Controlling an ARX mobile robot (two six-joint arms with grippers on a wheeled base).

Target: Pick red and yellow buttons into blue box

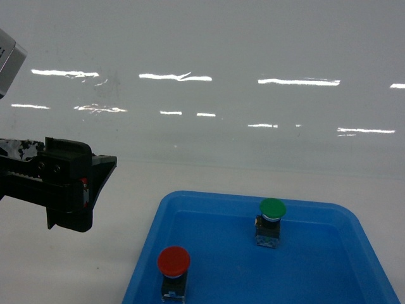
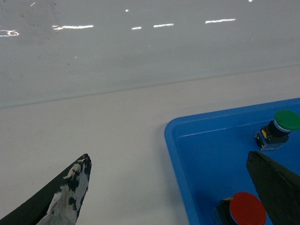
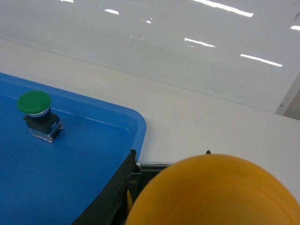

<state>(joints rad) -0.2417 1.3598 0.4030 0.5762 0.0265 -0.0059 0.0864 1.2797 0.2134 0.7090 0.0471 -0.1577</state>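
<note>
Nearest to you in the right wrist view, the yellow button (image 3: 213, 192) fills the bottom of the picture, its round cap pressed up close to the camera with the right gripper's dark finger (image 3: 112, 192) hugging its left side, so you can take the right gripper as clamped on that button; the gripper itself does not show in the head view. Just past it you see the rounded corner of the shallow blue tray (image 3: 138, 124), which sits on the white table (image 3: 197, 112). In the head view the red button (image 1: 173, 269) stands upright on the tray floor near the tray's front left corner, red cap on top of its dark base, touched by nothing. Look at the left wrist view and you find that same button at the bottom edge, next to the dark right-hand finger (image 2: 276, 185) over the tray, while the other finger, wrapped in scuffed white tape, hangs over bare table outside the tray's left rim. The left gripper (image 2: 166, 187) has its jaws spread wide and holds nothing; in the head view it hovers at the left edge, above the table and to the left of the tray. Further back on the tray floor you see the green button (image 1: 271, 223), upright and well apart from the red one. Beyond the tray the table runs to a glossy white wall (image 1: 209, 57) streaked with light reflections
</note>
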